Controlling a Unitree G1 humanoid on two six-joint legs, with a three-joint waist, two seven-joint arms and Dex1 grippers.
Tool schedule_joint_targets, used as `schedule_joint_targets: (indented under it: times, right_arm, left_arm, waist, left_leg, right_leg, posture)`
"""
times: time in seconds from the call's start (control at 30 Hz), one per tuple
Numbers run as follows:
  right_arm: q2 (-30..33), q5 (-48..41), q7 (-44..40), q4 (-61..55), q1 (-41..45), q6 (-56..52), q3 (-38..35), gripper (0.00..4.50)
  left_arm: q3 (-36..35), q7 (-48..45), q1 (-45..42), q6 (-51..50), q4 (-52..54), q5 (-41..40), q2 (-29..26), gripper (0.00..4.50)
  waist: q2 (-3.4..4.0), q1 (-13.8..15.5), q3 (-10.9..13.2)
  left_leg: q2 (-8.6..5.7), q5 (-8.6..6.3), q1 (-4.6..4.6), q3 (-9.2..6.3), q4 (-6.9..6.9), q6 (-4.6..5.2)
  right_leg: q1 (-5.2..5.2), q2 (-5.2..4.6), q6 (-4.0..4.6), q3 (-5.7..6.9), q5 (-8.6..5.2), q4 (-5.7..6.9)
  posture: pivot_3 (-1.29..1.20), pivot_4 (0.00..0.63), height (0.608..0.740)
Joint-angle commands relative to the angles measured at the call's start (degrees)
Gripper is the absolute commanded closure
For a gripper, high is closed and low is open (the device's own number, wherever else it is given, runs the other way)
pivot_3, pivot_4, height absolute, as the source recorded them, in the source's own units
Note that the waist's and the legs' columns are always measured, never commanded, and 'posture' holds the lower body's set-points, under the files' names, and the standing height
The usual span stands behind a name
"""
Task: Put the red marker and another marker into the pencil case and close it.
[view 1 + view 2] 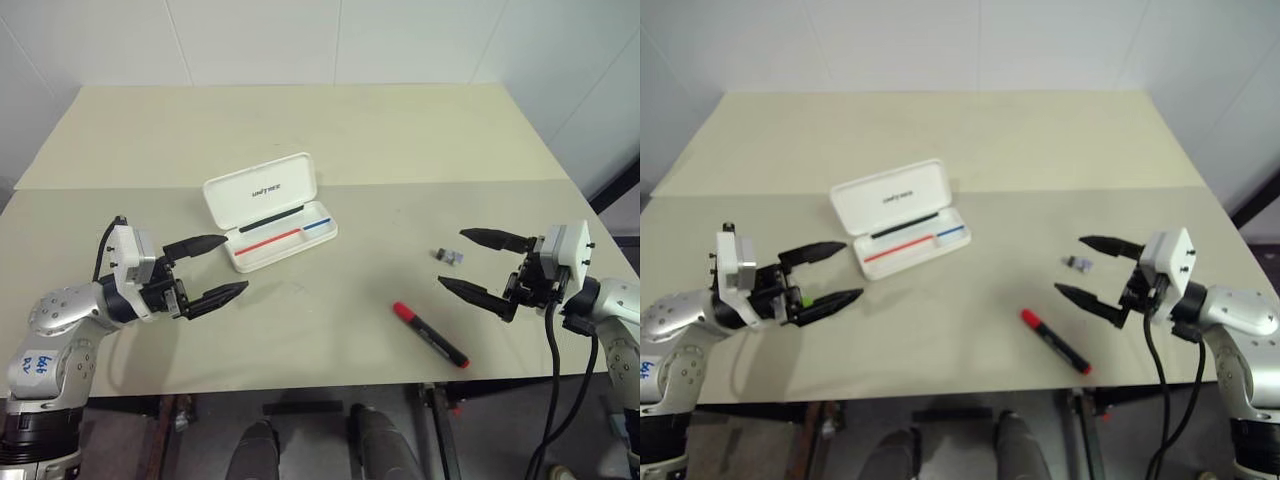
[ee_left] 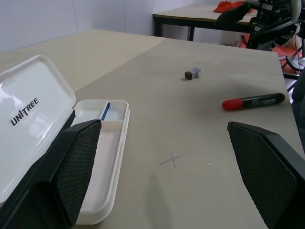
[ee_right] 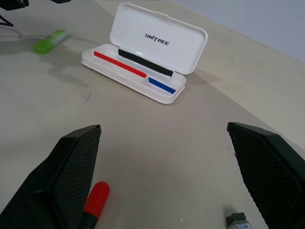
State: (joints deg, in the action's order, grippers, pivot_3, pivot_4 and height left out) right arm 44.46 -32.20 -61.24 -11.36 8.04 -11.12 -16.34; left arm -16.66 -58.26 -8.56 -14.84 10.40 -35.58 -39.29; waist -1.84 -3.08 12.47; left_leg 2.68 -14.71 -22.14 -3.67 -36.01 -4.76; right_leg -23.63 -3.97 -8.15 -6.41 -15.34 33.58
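Both end effectors, left and right, hover spread wide and empty over the counter. The left one hides most of the green marker.

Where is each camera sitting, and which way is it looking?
Head cameras (left and right eye): up high, looking down at the table; both arms show, left gripper and right gripper open.
Left wrist camera: looks between its own fingers across the table toward the red marker.
Right wrist camera: looks between its own fingers toward the open pencil case and green marker.
Both wrist cameras share the pencil case, red marker and small grey thing.
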Motion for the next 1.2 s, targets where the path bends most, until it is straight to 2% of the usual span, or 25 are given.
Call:
schedule_joint_targets:
  times: [0.03, 0.47, 0.5, 0.57, 0.63, 0.73, 0.93, 1.2]
  right_arm:
    - [0.4, -0.2, 0.1, -1.0, 0.6, 1.1, -1.4, 0.0]
    - [-3.0, 0.6, 1.0, -1.6, 4.7, 1.8, 3.1, 0.0]
    - [-3.4, 0.7, 1.3, -1.9, 4.8, 1.8, 3.4, 0.0]
    - [-4.1, 0.7, 2.1, -2.4, 5.1, 1.8, 4.1, 0.0]
    - [-4.9, 1.0, 2.3, -2.3, 4.8, 2.6, 4.6, 0.0]
    - [-5.6, 0.8, 2.8, -3.4, 4.6, 2.5, 5.0, 0.0]
    - [-7.4, 0.7, 4.3, -6.2, 4.2, 2.3, 6.6, 0.0]
    - [-10.1, -0.3, 6.7, -11.0, 4.2, 0.2, 10.3, 0.0]
  left_arm:
    - [-0.3, 0.5, 0.2, 1.1, 1.6, 0.3, 0.1, 0.05]
    - [1.6, 1.6, -0.4, 5.2, -2.4, 4.7, 1.6, 0.05]
    - [1.8, 1.7, -0.7, 5.6, -3.1, 5.1, 1.7, 0.45]
    - [2.9, 1.7, -1.4, 6.1, -4.5, 6.7, 1.5, 0.94]
    - [5.0, 3.8, -2.7, 6.0, -5.2, 9.1, 2.5, 1.62]
    - [6.6, 5.6, -4.0, 5.8, -5.0, 10.7, 3.6, 1.62]
    - [12.7, 9.5, -9.4, 9.3, -9.2, 19.8, 4.6, 1.62]
    - [14.8, 10.8, -13.8, 7.4, -12.3, 23.6, 3.7, 1.62]
  waist:
    - [0.0, 0.0, 0.0]
    - [0.0, 0.0, 0.0]
    - [0.0, 0.0, 0.0]
    - [0.0, 0.0, 0.0]
    - [0.0, 0.0, 0.0]
    - [0.0, 0.2, 0.0]
    - [0.0, 0.2, 0.0]
    - [0.0, 0.1, 0.0]
  left_leg:
    - [0.0, 0.0, -0.01, 0.0, 0.0, 0.0]
    - [0.0, 0.0, 0.01, 0.0, 0.01, 0.0]
    - [0.0, 0.0, 0.01, 0.0, 0.01, 0.0]
    - [0.0, 0.0, 0.01, 0.0, 0.01, 0.0]
    - [0.0, 0.0, 0.02, 0.0, 0.0, 0.0]
    - [0.0, 0.0, 0.01, 0.0, -0.03, 0.0]
    - [0.0, 0.0, 0.03, -0.02, -0.03, 0.0]
    - [0.0, 0.0, 0.02, -0.02, 0.0, 0.0]
  right_leg:
    - [-0.01, 0.0, 0.0, 0.0, 0.0, 0.0]
    - [-0.01, 0.0, -0.01, 0.0, 0.01, 0.01]
    - [-0.01, 0.0, -0.01, 0.0, 0.01, 0.02]
    - [-0.01, 0.01, -0.01, 0.0, 0.01, 0.02]
    - [-0.01, 0.01, -0.01, 0.0, 0.01, 0.05]
    - [0.02, 0.0, -0.04, 0.0, 0.02, 0.04]
    - [0.01, 0.02, -0.07, 0.0, 0.04, 0.13]
    - [-0.01, 0.02, -0.51, 0.0, 0.28, 0.16]
  posture:
    - [0.0, 0.15, 0.74]
    - [0.0, 0.15, 0.74]
    - [0.0, 0.15, 0.74]
    - [0.0, 0.15, 0.74]
    - [0.0, 0.15, 0.74]
    - [0.0, 0.15, 0.74]
    - [0.0, 0.15, 0.74]
    - [0.0, 0.15, 0.74]
